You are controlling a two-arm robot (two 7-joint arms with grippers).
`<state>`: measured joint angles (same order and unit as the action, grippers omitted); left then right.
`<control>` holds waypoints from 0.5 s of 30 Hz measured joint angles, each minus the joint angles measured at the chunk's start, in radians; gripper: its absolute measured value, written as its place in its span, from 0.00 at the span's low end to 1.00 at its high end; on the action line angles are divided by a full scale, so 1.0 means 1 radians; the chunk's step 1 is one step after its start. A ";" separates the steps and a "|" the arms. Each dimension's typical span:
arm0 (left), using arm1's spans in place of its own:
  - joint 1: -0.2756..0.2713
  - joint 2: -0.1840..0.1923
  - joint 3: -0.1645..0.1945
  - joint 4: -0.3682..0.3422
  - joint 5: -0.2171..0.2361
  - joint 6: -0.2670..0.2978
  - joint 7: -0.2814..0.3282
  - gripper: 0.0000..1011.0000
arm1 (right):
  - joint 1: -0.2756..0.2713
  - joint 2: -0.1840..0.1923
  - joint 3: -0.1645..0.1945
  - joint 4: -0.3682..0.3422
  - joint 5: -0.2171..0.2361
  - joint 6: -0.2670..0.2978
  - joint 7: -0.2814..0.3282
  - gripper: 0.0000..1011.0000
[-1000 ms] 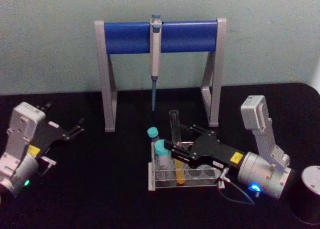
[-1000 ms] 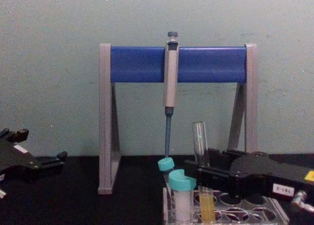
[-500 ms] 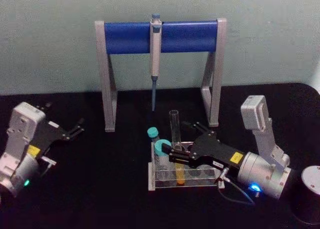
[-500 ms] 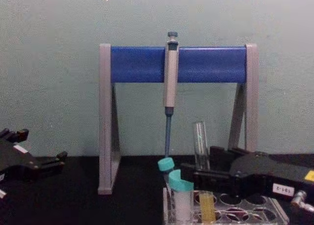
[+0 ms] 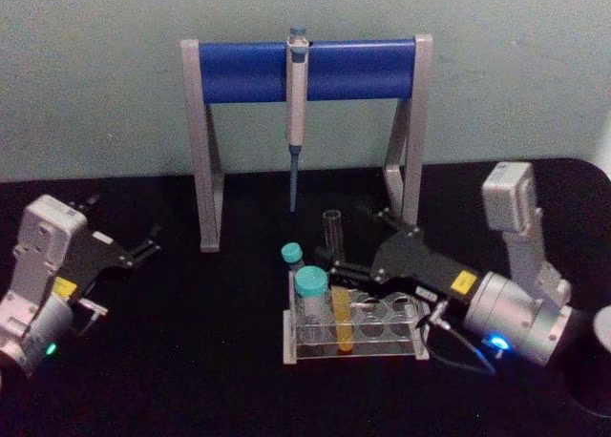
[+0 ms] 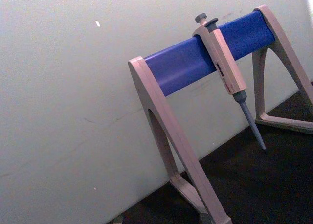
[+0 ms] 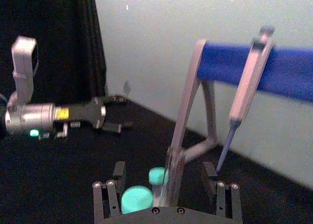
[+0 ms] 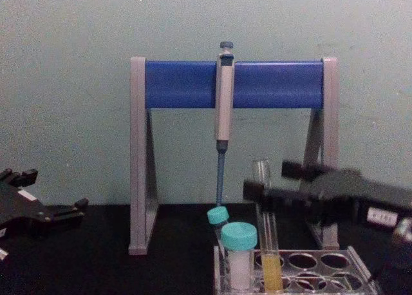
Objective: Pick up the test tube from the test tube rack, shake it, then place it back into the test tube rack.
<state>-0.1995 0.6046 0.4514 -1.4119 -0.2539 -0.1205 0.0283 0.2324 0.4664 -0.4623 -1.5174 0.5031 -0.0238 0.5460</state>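
The test tube [image 5: 334, 265] stands upright in the clear test tube rack [image 5: 353, 352], with yellow liquid in its lower part [image 8: 271, 273]. My right gripper [image 5: 351, 242] reaches in from the right at the tube's upper half, open. In the right wrist view its fingers [image 7: 118, 171] are spread wide with the test tube [image 7: 172, 177] rising between them, apart from both. In the chest view the right gripper [image 8: 267, 180] is level with the tube's top part. My left gripper [image 5: 143, 246] rests open at the far left of the table.
Two teal-capped vials [image 5: 310, 286] stand in the rack's left end. Behind it is the grey-and-blue pipette stand [image 5: 239, 72] with a pipette [image 5: 296, 84] hanging from its bar. A dark cylinder [image 5: 600, 361] sits at the right edge. The tabletop is black.
The right gripper has risen along the tube and drawn back slightly to the right, and its fingers have spread apart. The tube stays in the rack. The left arm has not moved.
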 joint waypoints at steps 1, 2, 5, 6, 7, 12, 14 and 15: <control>0.000 0.000 0.000 0.000 0.000 0.000 0.000 0.99 | -0.005 0.004 0.011 -0.018 0.004 -0.008 -0.004 0.99; 0.000 0.000 0.000 0.000 0.000 0.000 0.000 0.99 | -0.008 0.006 0.018 -0.027 0.007 -0.014 -0.008 0.99; 0.000 0.000 0.000 0.000 0.000 0.000 0.000 0.99 | -0.024 0.014 0.050 -0.067 0.017 -0.035 -0.027 0.99; 0.000 0.000 0.000 0.000 0.000 0.000 0.000 0.99 | -0.032 0.017 0.066 -0.082 0.018 -0.042 -0.040 0.99; 0.000 0.000 0.000 0.000 0.000 0.000 0.000 0.99 | -0.036 0.018 0.075 -0.091 0.019 -0.046 -0.048 0.99; 0.000 0.000 0.000 0.000 0.000 0.000 0.000 0.99 | -0.069 0.026 0.127 -0.133 0.006 -0.058 -0.111 0.99; 0.000 0.000 0.000 0.000 0.000 0.000 0.000 0.99 | -0.089 0.026 0.152 -0.147 -0.017 -0.058 -0.154 0.99; 0.000 0.000 0.000 0.000 0.000 0.000 0.000 0.99 | -0.095 0.027 0.159 -0.151 -0.026 -0.058 -0.168 0.99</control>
<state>-0.1995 0.6047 0.4514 -1.4120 -0.2539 -0.1205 0.0283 0.1376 0.4933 -0.3034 -1.6686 0.4772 -0.0816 0.3776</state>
